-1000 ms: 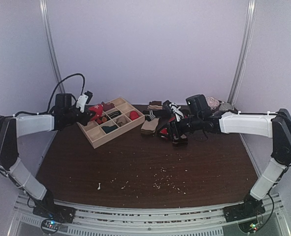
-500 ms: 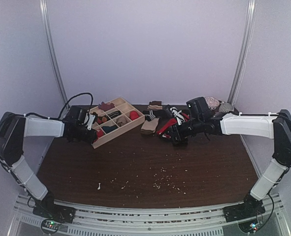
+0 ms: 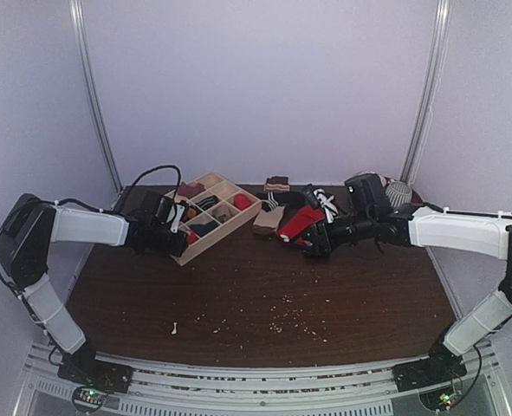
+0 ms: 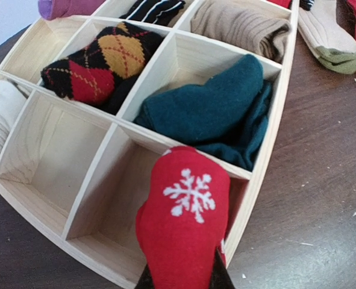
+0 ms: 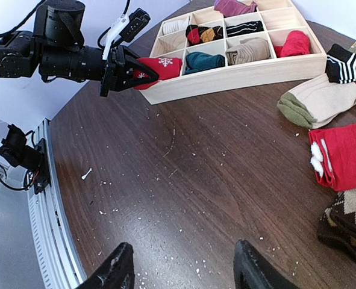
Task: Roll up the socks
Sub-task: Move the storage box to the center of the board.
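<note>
The left gripper (image 5: pixel 132 73) is clamped tight on a rolled red snowflake sock (image 4: pixel 187 223), its jaws pinching the bundle's lower end at the bottom centre of the left wrist view. The roll hangs over the near wall of the wooden organizer (image 4: pixel 57 150), above an empty compartment. That looks deliberate: most of the other cells already hold bundles, so this free slot is the likely drop point. Gripping low on the roll probably stops it from unwinding.

The right gripper (image 5: pixel 184 268) has its jaws spread with nothing between them, over bare table (image 5: pixel 184 168) at the bottom of the right wrist view. The socks yet to be rolled lie flat at the right side of that view. The cream sock (image 5: pixel 316 96) is in the upper right, just below the organizer. The red sock (image 5: pixel 346 153) with its white trim is at the right edge, beside an argyle sock (image 5: pixel 346 220). With the claw empty and near them, the right arm seems poised to reach for the red sock.
</note>
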Robot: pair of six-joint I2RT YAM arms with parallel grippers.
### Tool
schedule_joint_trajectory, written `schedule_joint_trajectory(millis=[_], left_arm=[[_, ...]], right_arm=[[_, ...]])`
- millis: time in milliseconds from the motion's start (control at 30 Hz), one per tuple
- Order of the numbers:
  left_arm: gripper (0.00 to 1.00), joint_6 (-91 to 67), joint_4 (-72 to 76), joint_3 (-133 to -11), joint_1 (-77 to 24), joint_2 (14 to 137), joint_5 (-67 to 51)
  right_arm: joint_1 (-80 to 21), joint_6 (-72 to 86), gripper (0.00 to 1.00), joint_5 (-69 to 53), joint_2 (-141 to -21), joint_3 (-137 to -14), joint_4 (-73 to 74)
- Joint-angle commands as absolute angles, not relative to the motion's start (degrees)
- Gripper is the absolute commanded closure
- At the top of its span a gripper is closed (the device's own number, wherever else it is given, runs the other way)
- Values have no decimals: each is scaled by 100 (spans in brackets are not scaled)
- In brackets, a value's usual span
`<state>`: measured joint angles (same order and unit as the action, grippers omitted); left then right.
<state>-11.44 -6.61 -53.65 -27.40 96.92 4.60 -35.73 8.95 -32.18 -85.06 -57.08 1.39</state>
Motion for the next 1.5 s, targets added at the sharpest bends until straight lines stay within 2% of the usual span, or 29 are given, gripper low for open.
schedule_joint_trajectory(millis=[0,667,900,967,1133,1300,1467], left_arm=[[100,-1509,-1427,-4827,-3434,9803,-39],[100,-2619,-934,-3976,-5005,9633,-344],[100,-2356,-1112,-4240,-5002,8306,1362],[100,-2053,-1024,-4338,-5003,7966,1649],[100,-1264,-793,-4401,-4963,7256,2016],[100,-143,-9,-4003,-4869,6720,1554],[100,590,729,-3465,-4865,6158,201]], right_arm=[[-3595,1108,43,-3184,-8221,-5403,3],[-3835,1318,43,-3076,-8142,-5125,20],[-3905,1229,40,-3031,-8286,-5345,139],[-3976,1110,35,-2947,-8337,-5491,284],[-4107,821,33,-2848,-8362,-5799,503],[-4209,502,36,-2927,-8503,-6226,697],[-4543,-197,38,-2716,-8765,-6886,1322]])
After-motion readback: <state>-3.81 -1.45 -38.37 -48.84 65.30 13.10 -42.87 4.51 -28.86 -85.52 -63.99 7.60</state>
